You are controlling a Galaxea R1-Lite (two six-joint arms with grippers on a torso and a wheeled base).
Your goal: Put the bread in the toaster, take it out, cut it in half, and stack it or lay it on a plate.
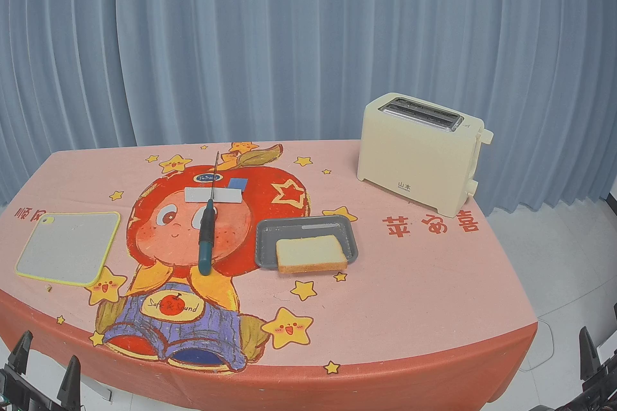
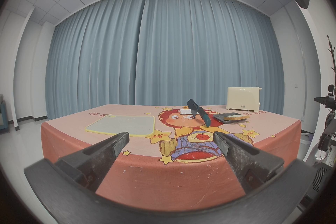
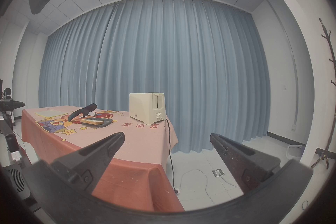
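Observation:
A slice of bread (image 1: 311,253) lies in a dark grey plate (image 1: 270,239) at the table's middle, also seen as bread (image 2: 235,117) and bread (image 3: 92,121) from the wrists. A cream toaster (image 1: 418,150) stands at the back right with its slots empty; toaster (image 2: 243,98), toaster (image 3: 147,107). A knife (image 1: 206,232) with a teal handle rests on a small white block, left of the plate. A grey cutting board (image 1: 69,246) with a yellow rim lies at the far left. My left gripper (image 2: 171,149) is open, off the table's front left. My right gripper (image 3: 166,151) is open, off the front right.
A pink printed cloth (image 1: 411,303) covers the table. The toaster's cord (image 3: 170,154) hangs down the table's right side to the floor. A blue curtain stands behind the table.

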